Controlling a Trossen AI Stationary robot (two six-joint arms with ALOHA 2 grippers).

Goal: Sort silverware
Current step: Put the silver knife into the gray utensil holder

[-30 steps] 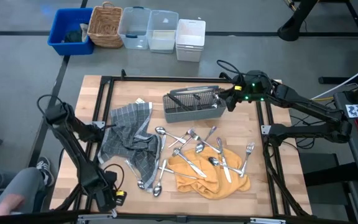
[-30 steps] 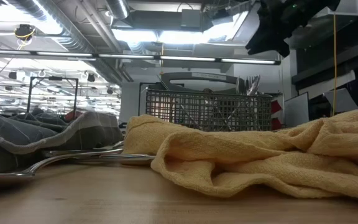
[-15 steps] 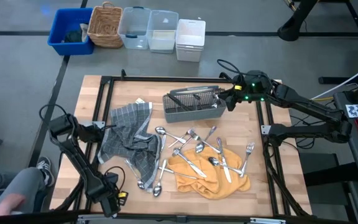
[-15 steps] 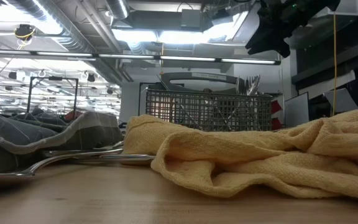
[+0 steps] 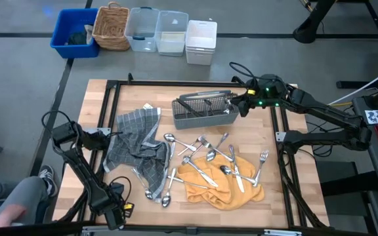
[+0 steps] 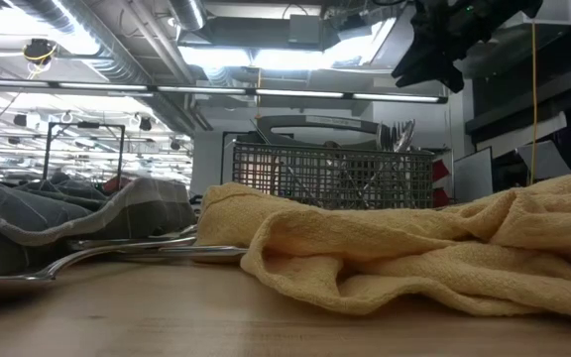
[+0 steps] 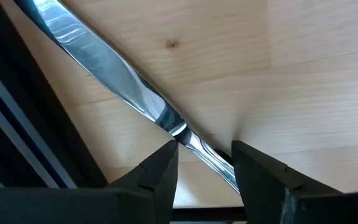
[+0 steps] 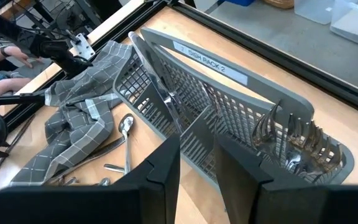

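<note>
My left gripper [image 5: 104,136] is low at the table's left edge, beside the grey checked cloth [image 5: 134,141]. It is open, and in the left wrist view [image 7: 204,152] its fingers stand on either side of a silver knife [image 7: 104,74] lying flat on the wood, where blade meets handle. My right gripper [image 5: 241,103] is open and empty above the right end of the grey mesh caddy [image 5: 204,110]; it also shows in the right wrist view [image 8: 197,165]. Forks [image 8: 291,140] stand in the caddy's end compartment. Loose silverware [image 5: 205,154] lies on the table and on the orange cloth [image 5: 223,183]. My left gripper comes down from above with its fingers across the knife's neck [image 7: 182,132]. One fingertip [image 7: 163,158] stands right beside the knife. I cannot tell whether it touches. The knife lies flat on the table.
A black frame rail [image 5: 110,118] runs along the table's edges, close to my left gripper. Spoons [image 5: 163,193] lie at the near edge of the grey cloth. Bins and a wicker basket [image 5: 111,26] stand on the floor beyond the far edge. A person's leg [image 5: 5,203] shows at the near left.
My left arm's elbow has swung toward the table's near edge, while its gripper has stayed at the left edge by the grey cloth. My right gripper has kept still over the caddy.
</note>
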